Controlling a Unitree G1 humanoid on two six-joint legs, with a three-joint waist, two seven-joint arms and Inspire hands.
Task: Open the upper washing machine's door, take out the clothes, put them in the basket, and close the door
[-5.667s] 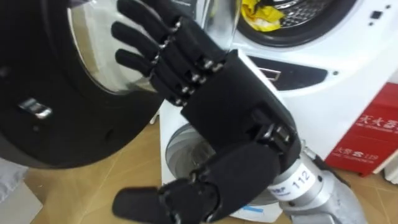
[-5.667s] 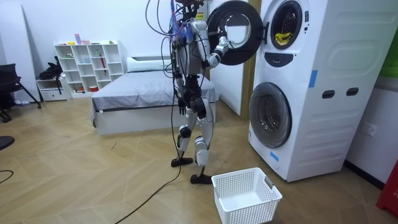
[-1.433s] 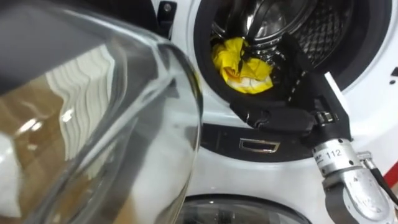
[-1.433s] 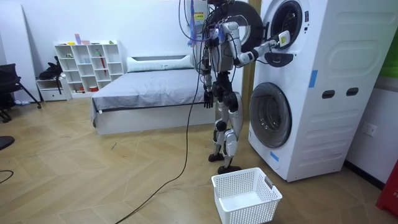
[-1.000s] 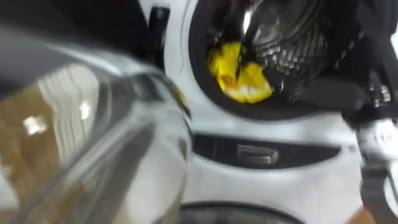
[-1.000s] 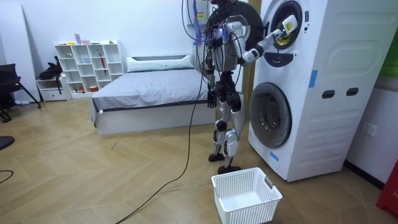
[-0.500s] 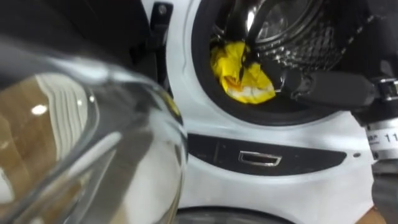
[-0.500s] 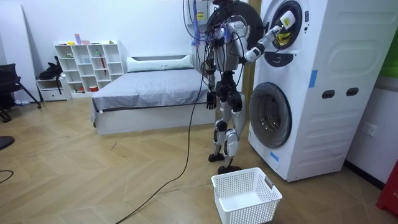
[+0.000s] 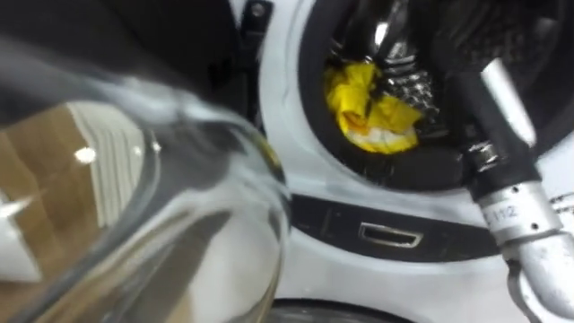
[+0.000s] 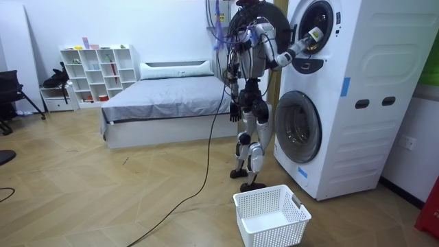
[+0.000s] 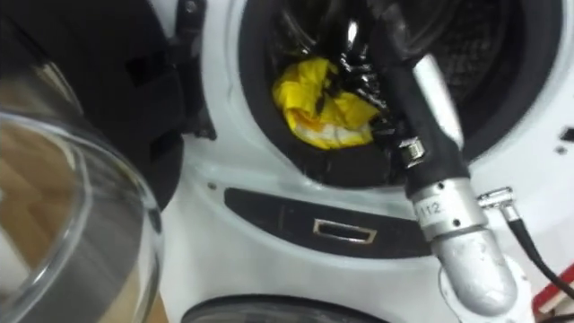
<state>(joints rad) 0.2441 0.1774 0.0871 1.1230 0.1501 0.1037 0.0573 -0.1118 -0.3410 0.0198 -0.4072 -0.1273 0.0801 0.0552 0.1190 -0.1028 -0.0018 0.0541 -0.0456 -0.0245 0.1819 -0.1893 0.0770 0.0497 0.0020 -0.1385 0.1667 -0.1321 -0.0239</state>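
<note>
A yellow cloth (image 9: 372, 112) (image 11: 317, 106) lies bunched at the front of the upper washing machine's drum (image 11: 475, 54), just inside the dark door seal. My right hand (image 11: 420, 85) (image 9: 466, 99) reaches into the drum mouth right beside the cloth, its wrist over the seal's lower edge. Its fingers are lost in the dark drum above the cloth. In the room view I stand facing the stacked machines, right hand (image 10: 312, 34) raised to the upper opening. My left hand (image 10: 235, 112) hangs by my hip.
The upper machine's open glass door (image 9: 134, 206) hangs close on my left. The lower washing machine (image 10: 298, 127) has its door closed. A white laundry basket (image 10: 271, 216) stands on the wooden floor by my feet. A bed (image 10: 164, 103) is behind me.
My right hand has gone deeper into the drum, the forearm now pointing up into the opening instead of lying across it. The yellow cloth has not moved. The eye views shifted slightly.
</note>
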